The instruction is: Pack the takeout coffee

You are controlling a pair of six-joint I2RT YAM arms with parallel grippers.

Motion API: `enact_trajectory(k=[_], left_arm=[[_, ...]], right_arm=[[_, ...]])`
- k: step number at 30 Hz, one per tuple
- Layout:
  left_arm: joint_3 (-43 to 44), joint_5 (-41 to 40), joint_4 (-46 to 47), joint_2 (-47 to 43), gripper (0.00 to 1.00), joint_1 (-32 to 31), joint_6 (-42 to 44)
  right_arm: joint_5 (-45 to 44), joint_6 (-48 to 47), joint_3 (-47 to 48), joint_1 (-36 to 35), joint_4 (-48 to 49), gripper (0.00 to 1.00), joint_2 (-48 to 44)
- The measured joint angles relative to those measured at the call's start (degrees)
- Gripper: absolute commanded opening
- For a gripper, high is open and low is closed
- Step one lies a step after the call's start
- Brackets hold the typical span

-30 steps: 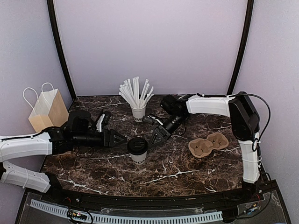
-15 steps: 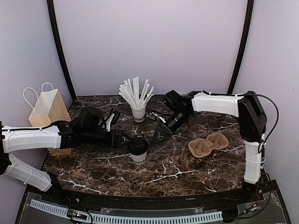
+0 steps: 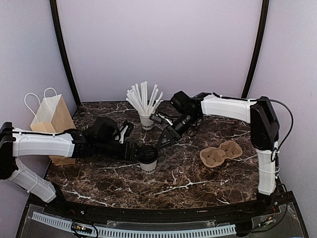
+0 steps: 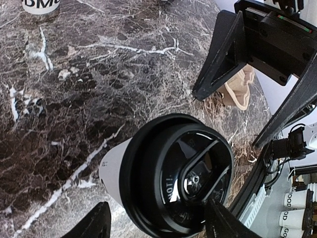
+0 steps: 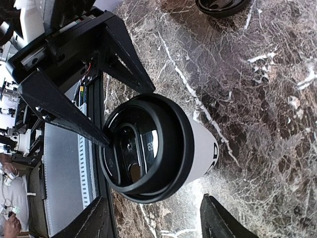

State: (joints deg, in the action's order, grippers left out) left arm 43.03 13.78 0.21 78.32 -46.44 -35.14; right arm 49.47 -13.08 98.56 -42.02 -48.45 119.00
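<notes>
The takeout coffee (image 3: 147, 158), a white paper cup with a black lid, stands upright on the marble near the table's middle. My left gripper (image 3: 141, 151) reaches in from the left with its jaws open on either side of the lid (image 4: 178, 173). One fingertip (image 4: 220, 220) overlaps the lid's rim and the other (image 4: 94, 223) stands apart from the cup's wall. My right gripper (image 3: 162, 142) hovers open just beyond the cup on its far right and touches nothing. In the right wrist view the cup (image 5: 163, 148) lies ahead of the open right gripper (image 5: 158, 220).
A white cup full of straws (image 3: 147, 119) stands behind the coffee. A brown paper bag (image 3: 49, 116) with white handles sits at the far left. A cardboard cup carrier (image 3: 221, 152) lies at the right. A loose black lid (image 5: 220, 5) rests on the marble.
My left arm has reached right until its jaws flank the cup's lid, and they have widened. My right gripper has drawn back slightly up and away from the cup.
</notes>
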Motion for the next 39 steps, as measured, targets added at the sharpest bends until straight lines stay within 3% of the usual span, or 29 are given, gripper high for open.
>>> enact_trajectory(k=[12,20,30,39], left_arm=[[7.91,2.73,0.42,8.46,0.61,1.29,5.57],[12.02,6.45,-0.22,13.00,0.59,2.01,8.22],[13.29,7.93,0.11,14.40,0.60,2.75,10.19],[13.29,7.19,0.11,14.03,0.66,3.43,12.70]], right_arm=[[3.52,-1.66,2.60,0.09,-1.42,0.65,4.68],[4.28,-1.73,-3.41,0.33,-0.68,0.65,1.55],[5.01,-0.24,-8.11,-0.22,-0.57,0.69,-1.46],[6.47,0.31,-8.31,-0.52,-0.52,0.69,-1.49]])
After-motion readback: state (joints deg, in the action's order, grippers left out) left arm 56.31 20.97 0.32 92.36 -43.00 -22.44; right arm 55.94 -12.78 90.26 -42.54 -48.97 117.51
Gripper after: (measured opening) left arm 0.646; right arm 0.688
